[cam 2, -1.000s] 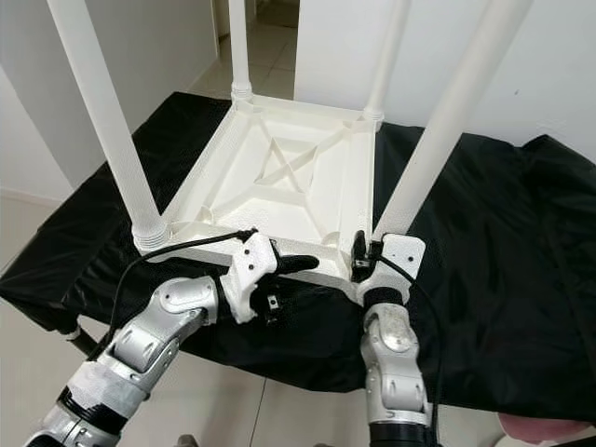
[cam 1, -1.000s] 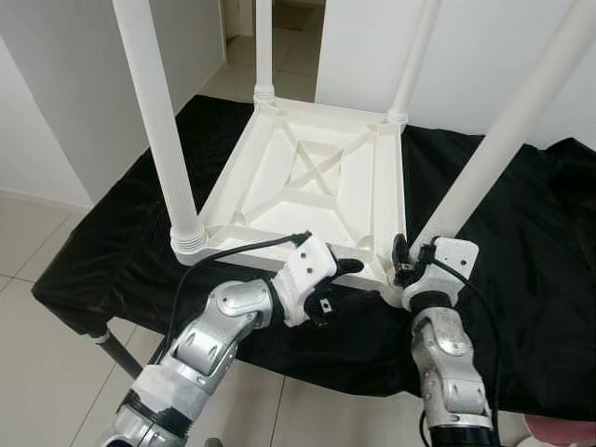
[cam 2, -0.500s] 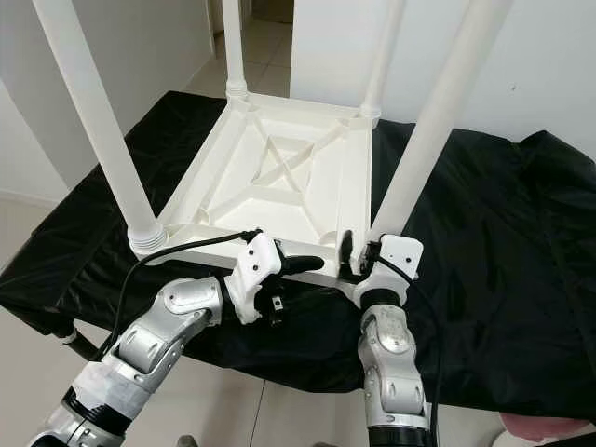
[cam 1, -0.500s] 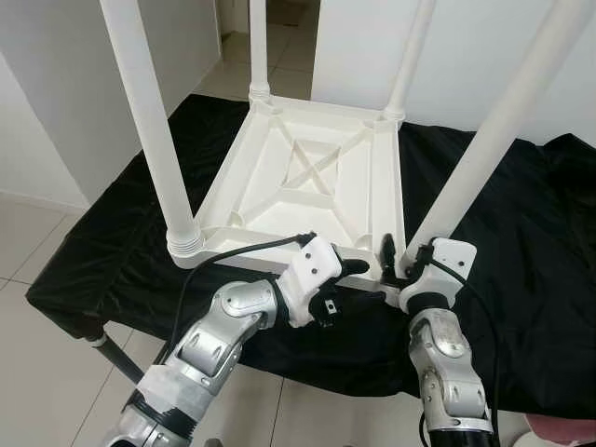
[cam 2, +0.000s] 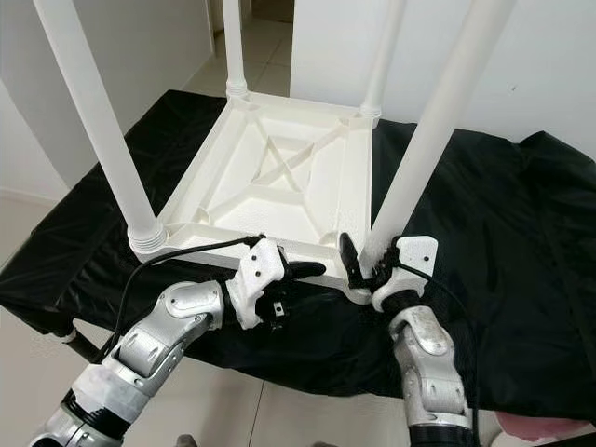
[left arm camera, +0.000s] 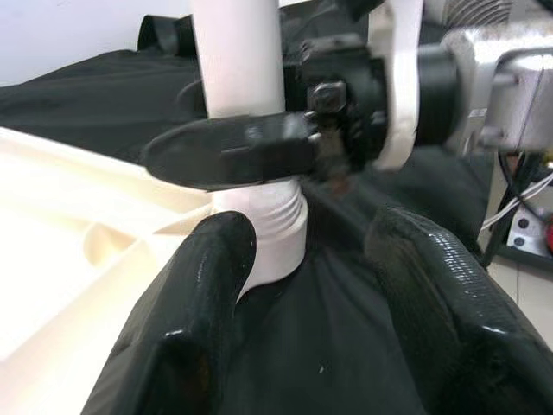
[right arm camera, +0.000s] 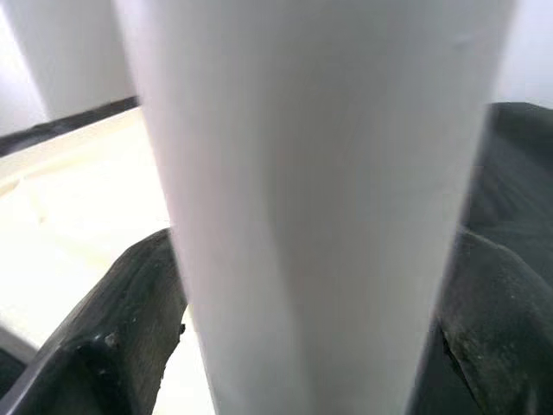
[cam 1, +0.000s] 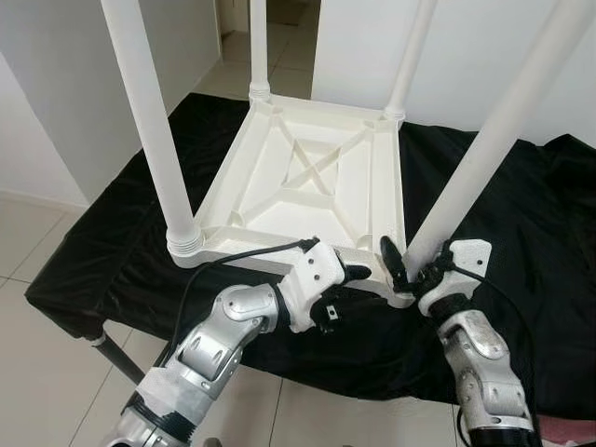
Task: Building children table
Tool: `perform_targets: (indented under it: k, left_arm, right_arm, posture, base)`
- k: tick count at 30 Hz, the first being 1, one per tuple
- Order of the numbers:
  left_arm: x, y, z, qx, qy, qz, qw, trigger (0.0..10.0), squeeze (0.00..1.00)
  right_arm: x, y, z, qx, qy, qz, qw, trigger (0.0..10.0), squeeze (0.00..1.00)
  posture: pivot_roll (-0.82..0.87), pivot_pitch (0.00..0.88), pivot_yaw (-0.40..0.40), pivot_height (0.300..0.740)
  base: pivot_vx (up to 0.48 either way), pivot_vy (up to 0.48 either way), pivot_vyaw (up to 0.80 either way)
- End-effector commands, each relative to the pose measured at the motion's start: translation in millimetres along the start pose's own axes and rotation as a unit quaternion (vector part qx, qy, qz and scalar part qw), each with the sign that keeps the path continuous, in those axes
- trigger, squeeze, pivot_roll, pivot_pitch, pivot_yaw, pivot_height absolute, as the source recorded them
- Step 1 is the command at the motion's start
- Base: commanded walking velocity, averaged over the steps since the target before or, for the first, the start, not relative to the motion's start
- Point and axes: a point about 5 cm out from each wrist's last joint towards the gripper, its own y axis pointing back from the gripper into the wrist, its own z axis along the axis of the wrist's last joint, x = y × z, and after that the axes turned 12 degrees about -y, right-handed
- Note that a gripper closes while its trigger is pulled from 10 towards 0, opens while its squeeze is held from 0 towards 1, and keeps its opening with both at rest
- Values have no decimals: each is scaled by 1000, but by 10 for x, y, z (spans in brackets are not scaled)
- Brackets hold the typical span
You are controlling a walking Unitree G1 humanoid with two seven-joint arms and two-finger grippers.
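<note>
1. The right gripper [cam 2: 365,265] is wrapping its jaws around the base of the near-right leg [cam 1: 494,140], one black finger on each side of the white tube. In the right wrist view the tube sits right between the fingers [right arm camera: 121,346], which are open around that leg.
2. The left gripper [cam 1: 358,271] is sitting at the near edge of the tabletop, just beside that same leg's socket. Its jaws are spread apart with nothing between them; the left wrist view shows black cloth and the leg's white base beyond the gap.
3. The children's table [cam 1: 307,182] is lying upside down on the desk, ribbed underside up, with all four white legs standing up from its corners.
4. A black cloth [cam 1: 121,233] is covering the desk under it.
5. No brand, label or writing that I can read anywhere.
</note>
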Motion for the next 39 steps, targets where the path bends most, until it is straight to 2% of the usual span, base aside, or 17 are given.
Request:
perform_targets:
  k: [1,2,3,4,5,6,7,9,10,20,21,22,23,28,31,35,39]
  left_arm:
    - [-52,-6,35,-8,-9,-38,999,10000,0]
    - [-52,-6,35,-8,-9,-38,999,10000,0]
    - [-78,-7,33,-7,-4,-42,999,10000,0]
    - [-97,-9,31,-6,-1,-45,999,10000,0]
    - [-122,-4,26,-4,-1,-49,999,10000,0]
    - [-137,-1,21,-3,-2,-51,999,10000,0]
    - [-141,1,34,-4,-2,-51,999,10000,0]
    - [-135,-3,44,-5,-2,-49,999,10000,0]
    - [-116,-2,46,-4,-4,-47,999,10000,0]
    - [-37,20,31,3,-16,-41,999,10000,0]
    - [-16,13,26,4,-17,-40,999,10000,0]
    - [-16,13,26,4,-17,-40,999,10000,0]
    - [-9,3,24,4,-19,-39,999,10000,0]
    - [-9,-28,31,0,-18,-36,999,10000,0]
    - [-20,-70,24,-3,-14,-34,999,10000,0]
    - [-21,-86,26,-7,-13,-35,999,10000,0]
    - [6,-130,35,-12,-12,-40,999,10000,0]
  right_arm:
    - [-28,-17,17,10,4,41,999,10000,0]
    - [-28,-17,17,10,4,41,999,10000,0]
    - [-57,-54,28,22,11,68,997,7686,0]
    - [-82,-79,37,30,17,86,996,7686,0]
    - [-92,-98,29,40,11,103,994,4784,0]
    - [-96,-108,20,47,5,113,992,4784,0]
    - [-104,-127,3,54,4,117,992,2275,0]
    - [-114,-144,-11,60,6,125,990,2275,0]
    - [-130,-155,-38,69,12,129,989,0,0]
    - [-161,-120,-137,92,13,143,985,0,0]
    - [-149,-103,-149,94,5,143,985,1490,0]
    - [-149,-103,-149,94,5,143,985,1490,0]
    - [-131,-90,-147,88,-3,139,986,10000,0]
    - [-64,-90,-92,61,-20,119,991,10000,0]
    - [-13,-98,-72,27,-21,46,998,10000,0]
    - [27,-86,-98,12,-16,-2,1000,10000,0]
    - [117,-36,-154,-14,-26,-117,993,10000,0]
  posture:
    - [-47,0,-65,740]
    - [-47,0,-65,740]
    - [-41,0,-68,740]
    - [-41,0,-68,740]
    - [-28,0,-75,740]
    - [-28,0,-75,740]
    - [-12,0,-85,740]
    - [-12,0,-85,740]
    - [-4,0,-89,740]
    - [3,0,-92,740]
    - [-7,0,-90,740]
    - [-7,0,-90,740]
    - [-11,0,-95,740]
    - [-27,0,-101,740]
    - [-55,0,-103,740]
    - [-69,0,-98,740]
    - [-108,0,-70,740]
  base:
    - [0,0,0]
    - [0,0,0]
    - [0,0,0]
    - [0,0,0]
    - [0,0,0]
    - [0,0,0]
    - [0,0,0]
    - [0,0,0]
    - [0,0,0]
    - [0,0,0]
    - [0,0,0]
    - [0,0,0]
    - [0,0,0]
    - [0,0,0]
    - [0,0,0]
    - [0,0,0]
    - [0,0,0]
